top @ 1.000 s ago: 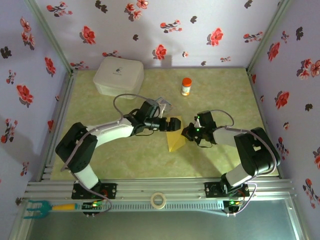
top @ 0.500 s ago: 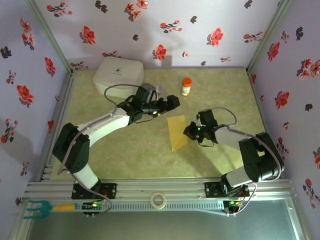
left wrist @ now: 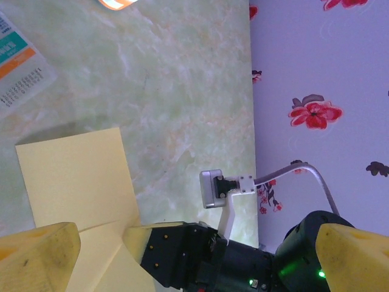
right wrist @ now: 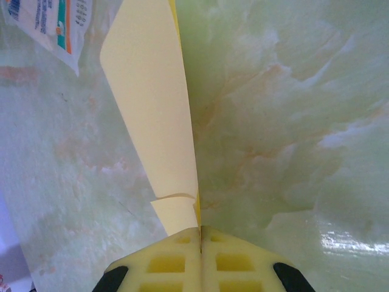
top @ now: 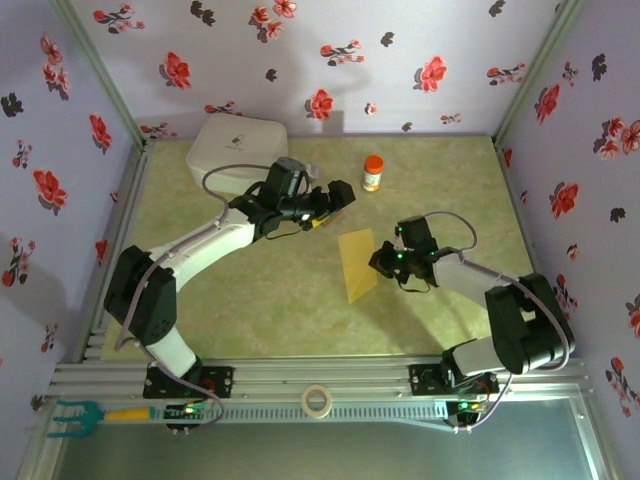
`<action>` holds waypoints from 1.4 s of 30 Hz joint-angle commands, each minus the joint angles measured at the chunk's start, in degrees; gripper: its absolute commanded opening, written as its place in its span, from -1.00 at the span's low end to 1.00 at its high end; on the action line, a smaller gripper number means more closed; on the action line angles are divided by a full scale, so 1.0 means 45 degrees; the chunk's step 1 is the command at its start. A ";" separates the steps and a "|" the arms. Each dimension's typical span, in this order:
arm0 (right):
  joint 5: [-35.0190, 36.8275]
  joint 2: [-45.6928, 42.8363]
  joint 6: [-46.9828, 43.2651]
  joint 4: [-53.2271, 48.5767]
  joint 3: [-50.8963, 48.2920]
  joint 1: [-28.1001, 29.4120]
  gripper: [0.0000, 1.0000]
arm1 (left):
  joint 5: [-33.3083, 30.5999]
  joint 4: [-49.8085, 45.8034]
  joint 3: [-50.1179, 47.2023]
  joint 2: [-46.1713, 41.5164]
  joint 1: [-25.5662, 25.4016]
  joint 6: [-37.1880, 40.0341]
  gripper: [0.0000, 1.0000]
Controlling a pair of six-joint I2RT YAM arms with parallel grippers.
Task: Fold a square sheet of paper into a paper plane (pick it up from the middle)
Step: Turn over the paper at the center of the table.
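A white lidded box point(top: 237, 150) sits in the far left corner of the pale green marbled table point(top: 450, 180), and a small bottle with an orange cap point(top: 372, 173) stands upright well to its right. A printed packet point(left wrist: 15, 67) lies flat between them. On the near metal rail rest a tape roll point(top: 316, 400) and a green fork-like tool point(top: 85, 415) with a yellow handle

— Enclosure, item by item: what do you have?

— On my screen I list: back wall point(top: 320, 60), left wall point(top: 50, 150), right wall point(top: 595, 140), all lilac paper printed with red and dark flowers. Tabletop point(top: 460, 180): pale green, marbled, slightly glossy. Aluminium rails point(top: 330, 372) along the near edge. Slanting metal corner posts point(top: 100, 78). Light even, shadows soft.
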 commanded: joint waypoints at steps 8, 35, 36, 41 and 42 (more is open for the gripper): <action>0.1137 -0.1727 -0.1035 -0.2236 0.0532 0.0096 -0.96 | -0.0472 -0.0803 -0.0984 -0.1064 0.0092 0.1390 0.99; 1.5287 0.1451 -0.4111 -1.0369 0.5963 0.5757 -1.00 | -0.6947 -0.2701 -0.6210 -0.7079 0.1496 0.5710 0.99; 1.5342 0.1996 -0.4053 -1.0317 0.6120 0.5984 -1.00 | -0.6964 -0.2838 -0.6256 -0.7319 0.1621 0.5685 0.99; 1.2812 0.4252 -0.4881 -0.9141 0.7117 0.7044 -0.91 | -0.7258 -0.3461 -0.6481 -0.8159 0.2267 0.5064 0.99; 1.1831 0.4567 -0.4968 -0.8693 0.7207 0.7151 -0.89 | -0.7226 -0.3442 -0.6609 -0.8320 0.2341 0.4888 0.99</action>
